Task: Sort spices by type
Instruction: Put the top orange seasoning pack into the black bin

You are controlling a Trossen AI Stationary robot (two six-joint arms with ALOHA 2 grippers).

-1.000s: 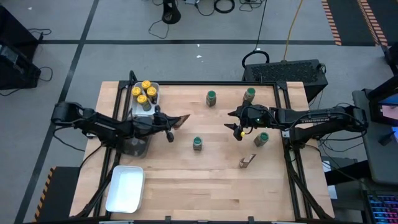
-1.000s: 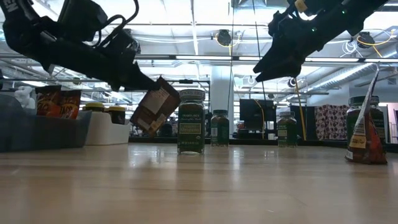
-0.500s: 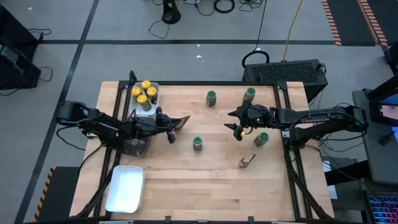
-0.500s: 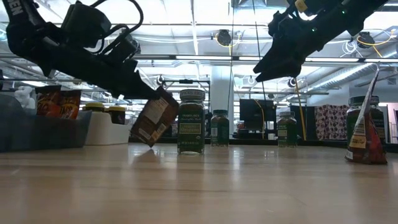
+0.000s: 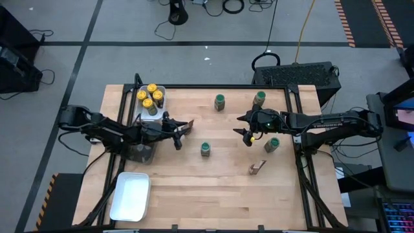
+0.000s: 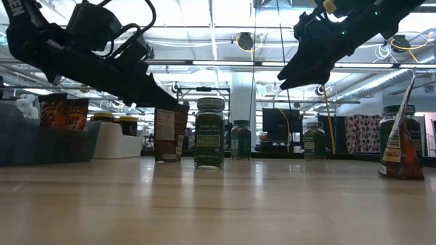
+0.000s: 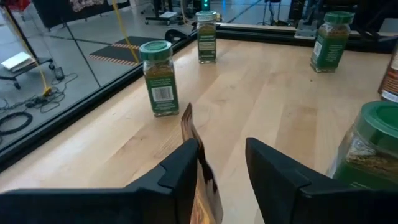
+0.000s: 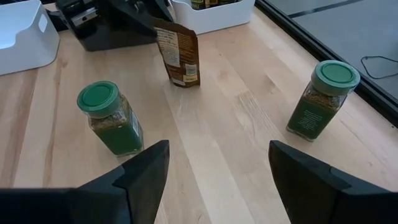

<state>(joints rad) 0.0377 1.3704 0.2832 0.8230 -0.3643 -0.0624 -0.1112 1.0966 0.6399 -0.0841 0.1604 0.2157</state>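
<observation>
An orange-brown packet (image 6: 169, 133) stands upright on its bottom edge, on the table left of centre. My left gripper (image 7: 221, 155) is open, level from the table's left, its fingers on either side of the packet's top (image 7: 188, 127). My right gripper (image 8: 217, 149) hangs open above the table right of centre, between two green-lidded jars (image 8: 109, 118) (image 8: 323, 99), touching nothing. Two more green-lidded jars (image 5: 220, 101) (image 5: 259, 99) stand farther back. A second packet (image 5: 257, 167) stands near the right front. My left gripper has the packet's upper edge between its open fingers, which come level from the table's left. The packet lies close along the inner face of one finger (image 7: 186, 165); I cannot tell whether they touch. The packet stands on the table by itself.
A white tray (image 5: 160, 90) at the back left holds several yellow-lidded jars (image 5: 150, 97). A dark grey tray (image 5: 141, 154) under my left arm holds packets. A white tray (image 5: 131, 196) sits at the front left. The table's front centre is bare wood.
The packet hung tilted and clear of the table at my left gripper. It came down until its lower corner neared the wood, and now it stands upright on the table. My right arm has kept still.
</observation>
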